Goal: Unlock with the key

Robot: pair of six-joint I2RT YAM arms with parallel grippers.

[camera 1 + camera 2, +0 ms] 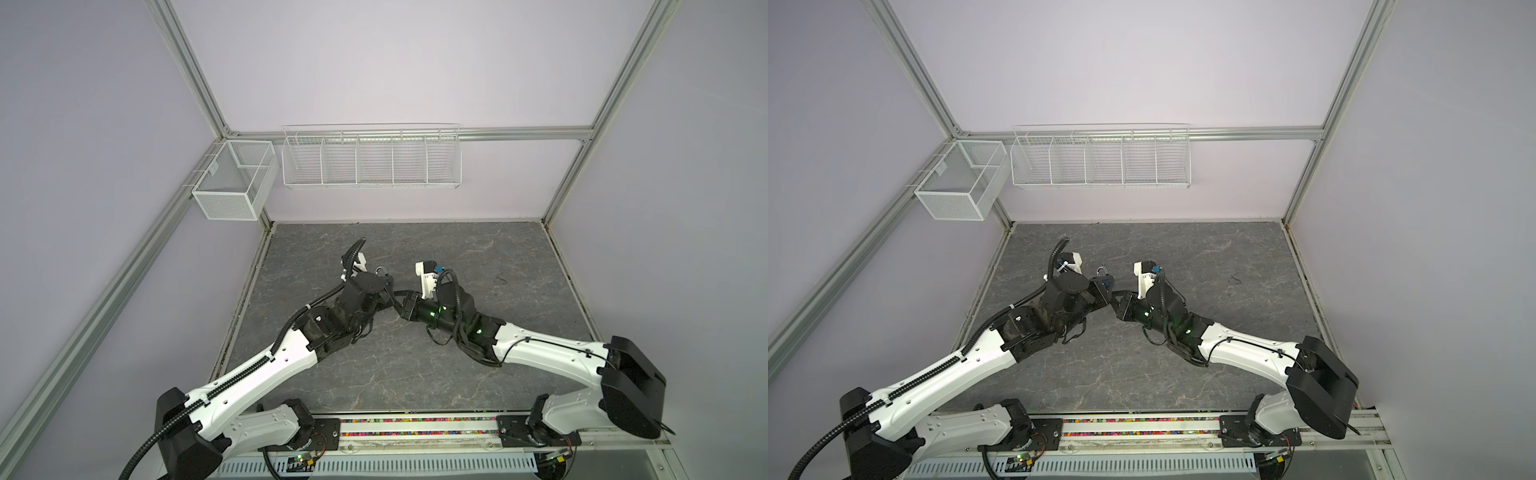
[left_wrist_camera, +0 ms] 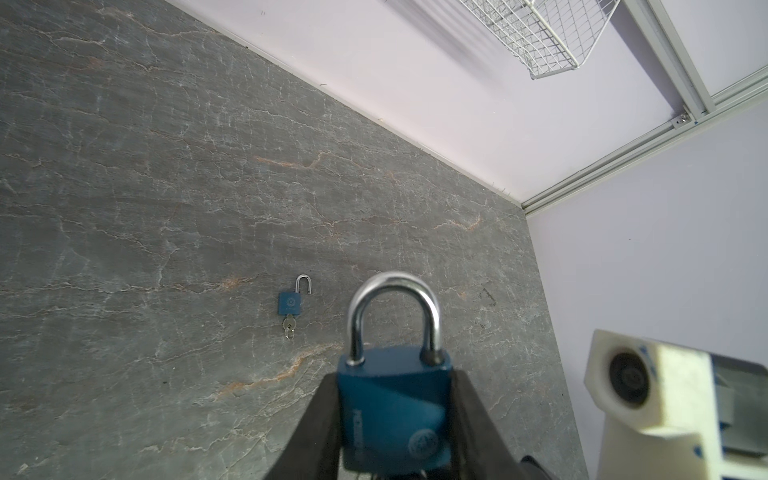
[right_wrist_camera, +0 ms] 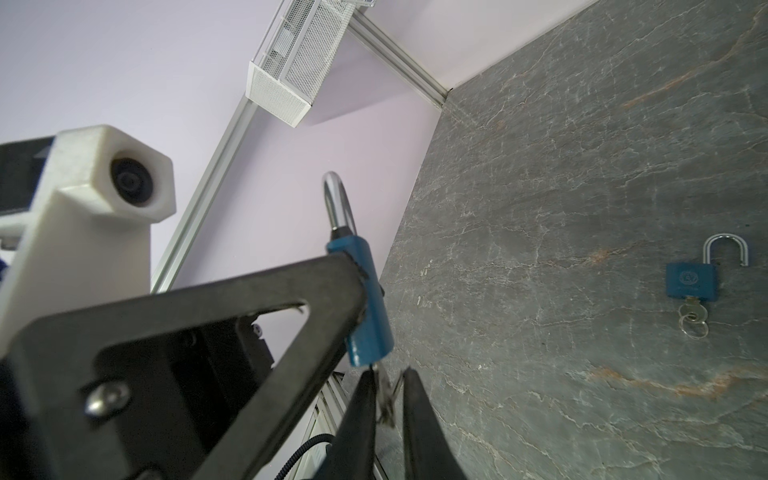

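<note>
Padlock and key hang between my two grippers, lifted off the grey stone-patterned table near its middle. My left gripper is clenched on the blue body, one finger on each flank. The steel shackle points away from my wrist and is seated in both holes.

The key stands out of the bottom of the padlock, and my right gripper brackets it with a finger on either side. These jaws stand narrow. One finger looks to touch the key and a sliver of gap shows by the other, so I cannot tell whether I have it pinched.

In the right wrist view, the black frame of my left fingers crosses in front of the blue body and hides part of it. The white left wrist camera looms beside it. In both top views my wrists cover the key and most of the body.

A second padlock lies flat on the table, well apart from both grippers. Its shackle is sprung open, and its own spare key and ring are at the keyway. A wire rack and a mesh basket hang on the frame beyond the table's far edge.
</note>
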